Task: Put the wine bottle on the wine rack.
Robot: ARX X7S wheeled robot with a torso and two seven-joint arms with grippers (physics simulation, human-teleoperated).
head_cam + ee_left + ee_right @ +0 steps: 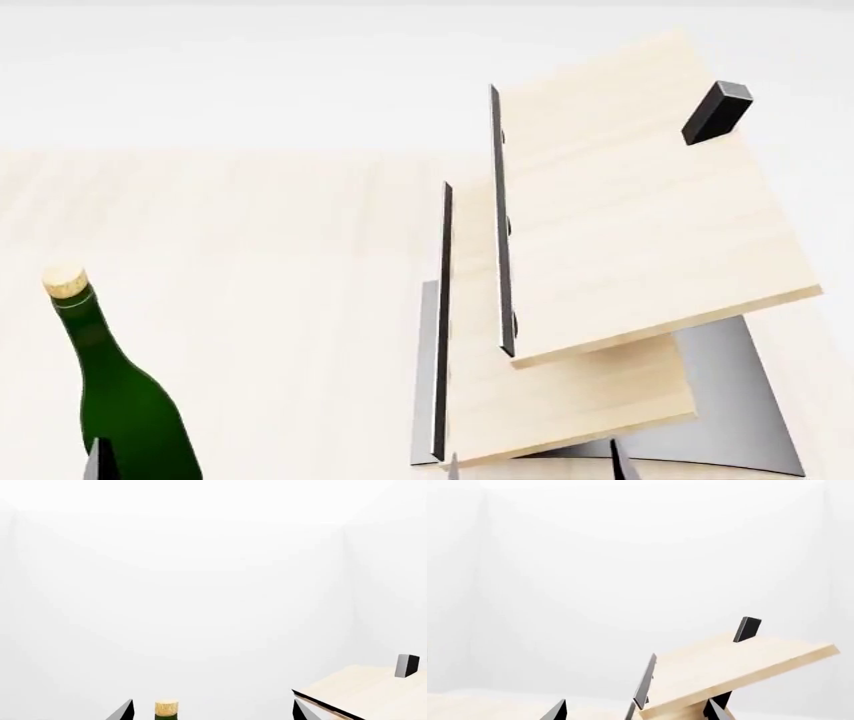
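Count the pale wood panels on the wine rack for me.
2 show in the head view: the upper panel, carrying the small black block, and the lower panel beneath and in front. More could be hidden underneath or below the frame.

bottle (118, 400) upright on table (267, 250), at my left | rack (601, 270) on table, right of it, apart

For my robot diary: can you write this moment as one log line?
wine bottle: upright, left of wine rack | left pincer: open, short of bottle | right pincer: open
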